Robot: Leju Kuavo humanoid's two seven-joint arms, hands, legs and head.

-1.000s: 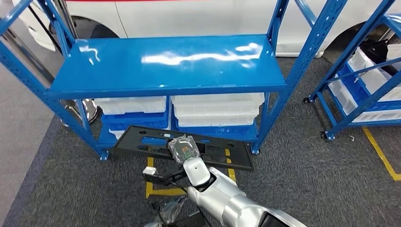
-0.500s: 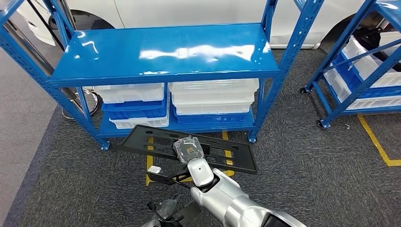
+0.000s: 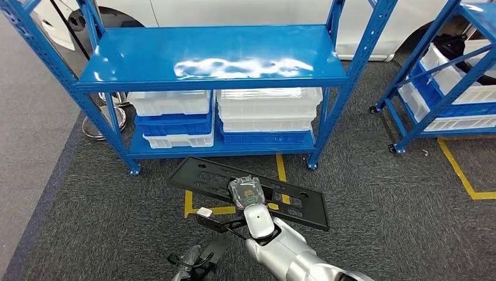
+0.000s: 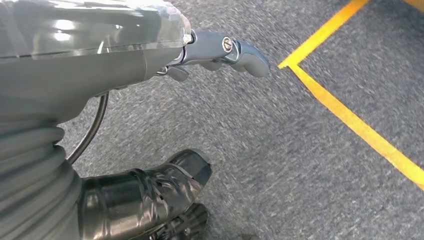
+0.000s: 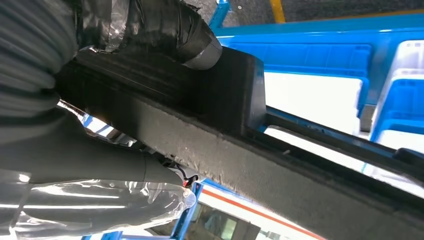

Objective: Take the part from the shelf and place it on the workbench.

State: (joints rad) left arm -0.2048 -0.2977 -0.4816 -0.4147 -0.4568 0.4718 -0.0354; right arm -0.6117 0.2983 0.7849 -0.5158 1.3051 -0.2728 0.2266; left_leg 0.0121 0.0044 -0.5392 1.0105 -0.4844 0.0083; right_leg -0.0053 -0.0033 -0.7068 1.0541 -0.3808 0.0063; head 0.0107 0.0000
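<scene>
A Kuavo humanoid carries a long black slotted part (image 3: 248,193) in its right hand (image 3: 247,192), the piece held level above the grey carpet floor (image 3: 374,193) just in front of the blue shelf (image 3: 216,58). The right wrist view shows the thumb (image 5: 192,37) pressed on one face of the part's thick edge and the rest of the hand beneath it, so the hand is clamped on the part. The left hand (image 4: 222,50) hangs low over the carpet, fingers loosely extended and holding nothing.

Judged from this, the pickup is done and the carry is in hand: the part is off the shelf and clear of it, but no workbench is in sight. The next move calls for turning away from the shelf towards the workbench while keeping the long piece level, since it is gripped near its middle and its ends swing wide, close to the shelf's front uprights.

The shelf's glossy top tier stands bare under the lights; its bottom tier holds stacked white and blue bins (image 3: 266,114). A second blue rack (image 3: 450,88) with more bins stands at the right, and a white car body (image 3: 234,12) sits behind both. Yellow tape lines (image 3: 459,170) mark the carpet, including a stretch beneath the carried part.
</scene>
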